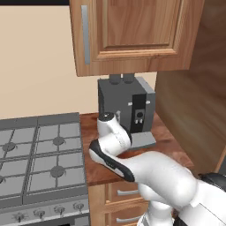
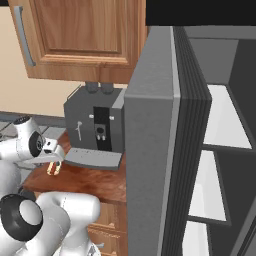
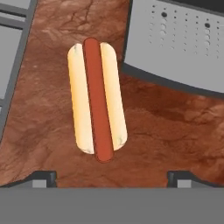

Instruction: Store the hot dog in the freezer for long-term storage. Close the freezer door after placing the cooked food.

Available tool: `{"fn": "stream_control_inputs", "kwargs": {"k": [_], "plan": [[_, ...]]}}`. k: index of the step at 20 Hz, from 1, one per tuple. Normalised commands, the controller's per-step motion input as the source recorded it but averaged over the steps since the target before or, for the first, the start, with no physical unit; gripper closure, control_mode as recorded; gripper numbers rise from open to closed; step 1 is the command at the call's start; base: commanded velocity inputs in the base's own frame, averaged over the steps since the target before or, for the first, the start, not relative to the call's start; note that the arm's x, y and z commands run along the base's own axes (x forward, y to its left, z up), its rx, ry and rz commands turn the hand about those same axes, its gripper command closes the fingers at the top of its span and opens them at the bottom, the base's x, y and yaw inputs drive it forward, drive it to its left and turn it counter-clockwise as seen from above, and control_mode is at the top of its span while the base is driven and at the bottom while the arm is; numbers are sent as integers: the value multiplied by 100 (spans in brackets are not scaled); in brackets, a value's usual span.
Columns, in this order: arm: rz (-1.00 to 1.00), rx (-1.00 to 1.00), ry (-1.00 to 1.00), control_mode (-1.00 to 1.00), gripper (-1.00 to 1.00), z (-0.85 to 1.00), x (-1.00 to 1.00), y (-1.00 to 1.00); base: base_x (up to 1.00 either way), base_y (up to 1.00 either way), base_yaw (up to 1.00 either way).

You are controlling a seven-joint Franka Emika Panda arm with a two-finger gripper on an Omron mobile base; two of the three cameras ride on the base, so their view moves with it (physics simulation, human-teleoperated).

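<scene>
**Hot dog lying on the counter under the gripper**

The hot dog has a pale tan bun with a red-orange sausage along its middle. It lies flat on the brown wooden counter, beside the coffee machine. The gripper is spread open above it. The freezer door stands open.
</scene>
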Motion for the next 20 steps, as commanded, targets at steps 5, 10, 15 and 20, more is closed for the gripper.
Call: {"fn": "stream_control_inputs", "kwargs": {"k": [5,10,15,20], "plan": [[-1,2,4,-100,-100,-28,41,2,0,0,0],[0,9,4,-100,-100,-9,34,0,0,0,0],[0,5,0,-100,-100,-3,6,10,0,0,0],[0,0,0,-100,-100,-14,0,23,0,0,0]]}}
